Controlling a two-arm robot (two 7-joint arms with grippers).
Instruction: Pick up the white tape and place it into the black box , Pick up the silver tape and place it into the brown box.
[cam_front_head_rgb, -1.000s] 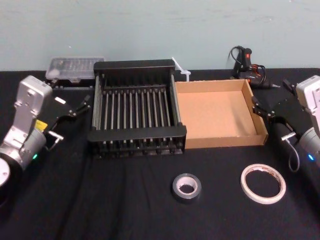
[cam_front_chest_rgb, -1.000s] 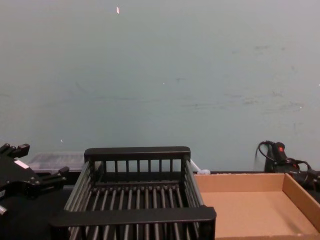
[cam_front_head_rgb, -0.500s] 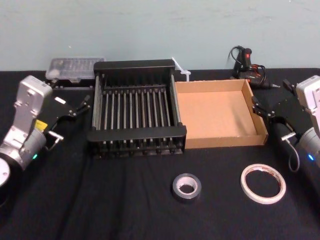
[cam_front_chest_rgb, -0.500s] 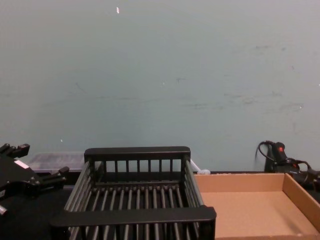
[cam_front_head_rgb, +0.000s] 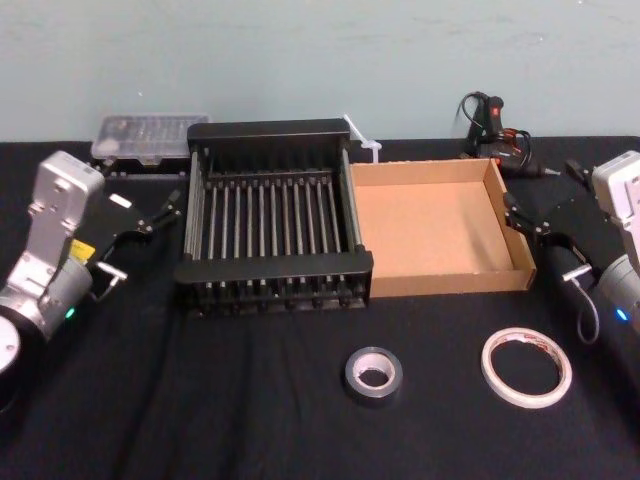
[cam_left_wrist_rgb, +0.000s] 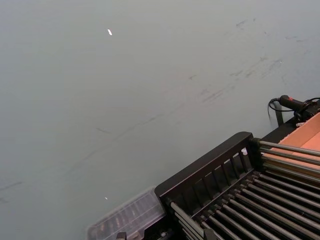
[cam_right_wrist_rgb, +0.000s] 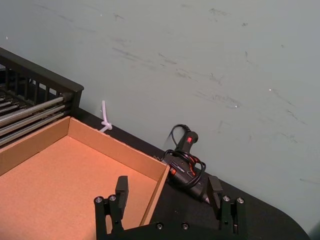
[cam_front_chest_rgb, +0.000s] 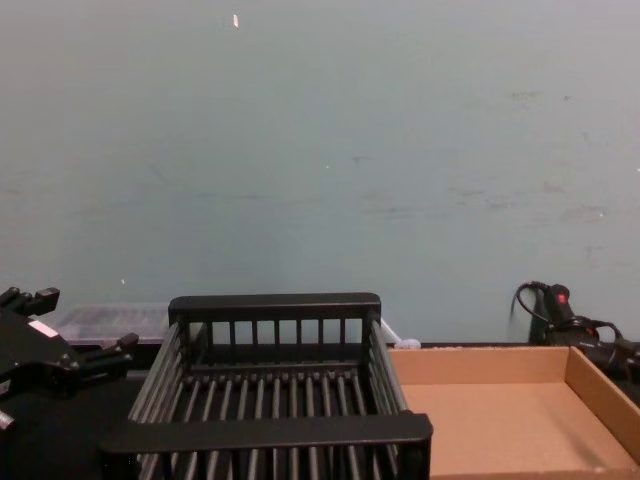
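**Nothing moved: both arms parked, tapes on table**

No change since a second ago. Left gripper (cam_front_chest_rgb: 78, 322) hangs left of the black box (cam_front_head_rgb: 275, 268), fingers spread wide, holding nothing. Right gripper (cam_right_wrist_rgb: 168, 189) sits by the brown box (cam_front_head_rgb: 450, 278), at its right wall, fingers wide, holding nothing. Silver tape (cam_front_head_rgb: 352, 375) lies flat on the table (cam_front_head_rgb: 250, 420), nearer the robot than the boxes. White tape (cam_front_head_rgb: 487, 368) lies flat to its right, apart from it.

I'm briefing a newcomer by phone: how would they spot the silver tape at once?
Start at the black box, the slatted crate on the black table. In front of its right corner, nearer the robot, lies the silver tape. It is a small, thick grey roll, unlike the wider, thin white tape to its right.
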